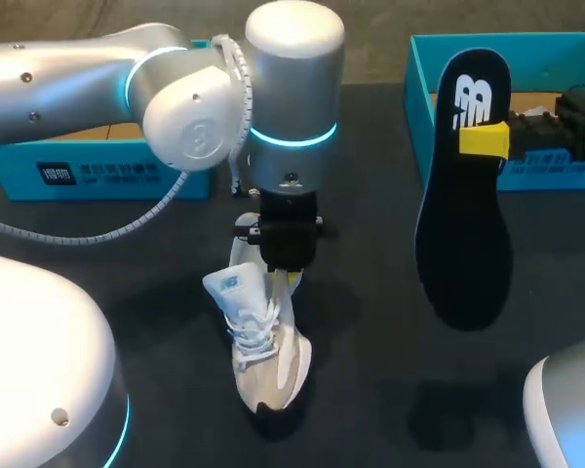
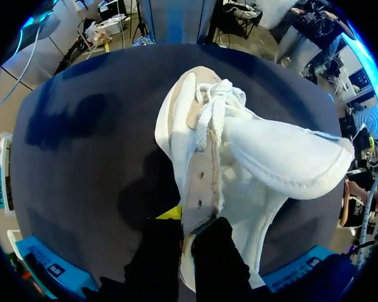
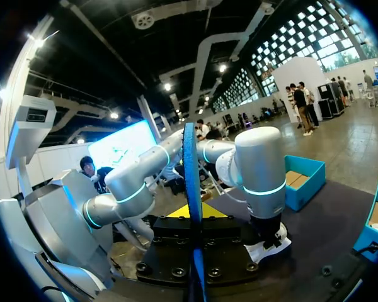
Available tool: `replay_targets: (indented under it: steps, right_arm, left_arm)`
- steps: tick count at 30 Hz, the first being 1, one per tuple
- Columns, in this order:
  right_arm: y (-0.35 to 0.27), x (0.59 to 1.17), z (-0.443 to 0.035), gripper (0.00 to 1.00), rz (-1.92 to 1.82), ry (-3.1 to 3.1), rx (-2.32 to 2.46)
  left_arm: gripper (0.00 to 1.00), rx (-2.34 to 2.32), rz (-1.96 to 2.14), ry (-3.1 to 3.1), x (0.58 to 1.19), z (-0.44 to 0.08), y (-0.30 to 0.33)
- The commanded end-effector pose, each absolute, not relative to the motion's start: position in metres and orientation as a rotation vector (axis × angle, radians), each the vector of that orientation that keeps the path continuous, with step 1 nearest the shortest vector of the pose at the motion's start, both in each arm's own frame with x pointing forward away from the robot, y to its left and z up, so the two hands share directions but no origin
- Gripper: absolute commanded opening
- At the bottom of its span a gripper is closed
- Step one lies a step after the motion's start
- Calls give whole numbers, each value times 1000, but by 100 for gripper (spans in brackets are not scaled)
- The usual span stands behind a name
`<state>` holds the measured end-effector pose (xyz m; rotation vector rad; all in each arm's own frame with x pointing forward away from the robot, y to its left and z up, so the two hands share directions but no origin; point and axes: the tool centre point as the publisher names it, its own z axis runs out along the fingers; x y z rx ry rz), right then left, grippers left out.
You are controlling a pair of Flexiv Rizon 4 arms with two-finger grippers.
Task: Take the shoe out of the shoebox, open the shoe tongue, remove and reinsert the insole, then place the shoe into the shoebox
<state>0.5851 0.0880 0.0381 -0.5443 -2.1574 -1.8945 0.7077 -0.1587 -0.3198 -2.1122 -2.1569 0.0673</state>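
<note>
The left jaws clamp the collar wall of the white lace-up fabric shoe (image 1: 265,346), moving it over the dark table (image 1: 370,322), tongue raised. Right of the shoe, the right jaws pinch the black foam insole (image 1: 463,224) aloft, presumably ready for reinsertion

The shoe (image 1: 268,361) is showing white woven cloth with smooth off-white panels. Its laces (image 2: 213,107) are looking like rough, fraying cord, and its tongue (image 2: 283,157) is presenting a smooth padded face. The insole (image 1: 465,224) is appearing as matt black foam with a white print. The bench (image 1: 370,409) is reading dark and matt. The shoebox (image 1: 424,73) is showing cyan card. The left arm (image 1: 78,73) is carrying a glossy silver shell.
</note>
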Motion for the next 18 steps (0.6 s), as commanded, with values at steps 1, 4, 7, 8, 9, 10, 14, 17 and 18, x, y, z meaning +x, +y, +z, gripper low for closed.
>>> replay_targets:
  steps: [1, 4, 7, 8, 9, 10, 14, 17, 18]
  right_arm:
    - [90, 589, 39, 0, -1888, -2158, -542]
    - [90, 589, 39, 0, -1888, -2158, -542]
    - [90, 589, 39, 0, -1888, -2158, -542]
    - [90, 589, 39, 0, -1888, -2158, -542]
    - [90, 589, 39, 0, -1888, -2158, -542]
    - [90, 589, 39, 0, -1888, -2158, -542]
    - [90, 589, 39, 0, -1888, -2158, -542]
    - [90, 589, 39, 0, -1888, -2158, -542]
    - [90, 589, 39, 0, -1888, -2158, -542]
  left_arm:
    - [0, -2098, 65, -2168, 705, -324, -163]
    - [0, -2090, 63, -2173, 703, -326, -165]
    - [0, -2091, 58, -2168, 699, -329, -167]
    - [0, -2091, 60, -2165, 696, -329, -168]
    - [0, -2093, 63, -2158, 694, -330, -169]
    - [0, -2100, 63, -2150, 692, -331, -170]
    - [0, -2113, 84, -2124, 682, -336, -177]
    - [0, -2115, 89, -2106, 676, -342, -181]
    - [0, -2114, 92, -2101, 673, -344, -183]
